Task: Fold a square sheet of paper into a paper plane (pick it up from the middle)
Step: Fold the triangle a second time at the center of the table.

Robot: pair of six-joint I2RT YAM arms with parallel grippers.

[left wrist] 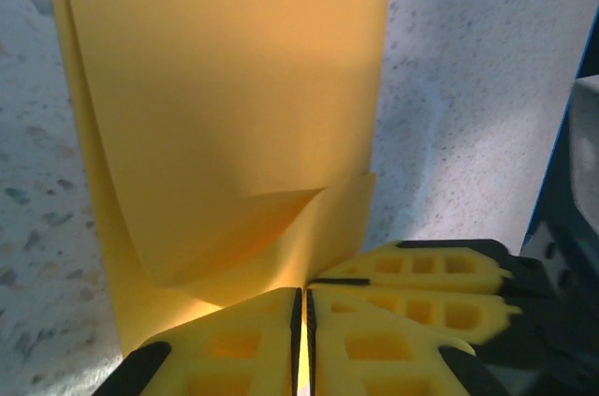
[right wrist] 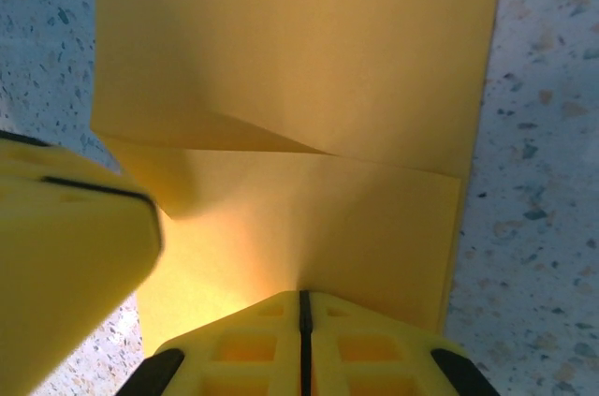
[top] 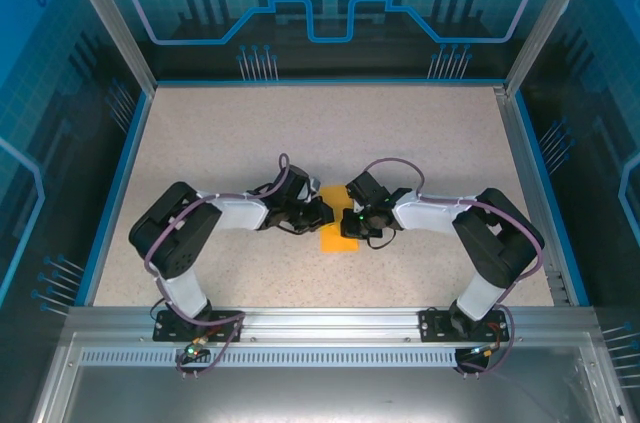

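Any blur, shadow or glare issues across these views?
Top external: sharp, evenly lit, but the arms hide most of the square sheet of paper. Left wrist: soft shadow across the paper's curled flap; left gripper slightly soft. Right wrist: a yellow finger looms blurred at lower left; no harsh glare.

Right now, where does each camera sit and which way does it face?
Top external: above and behind both arms, facing down on the table; left gripper and right gripper show.
Left wrist: on the left arm, facing past its shut fingers onto the square sheet of paper.
Right wrist: likewise, own fingers shut.
Shared by all: the paper.
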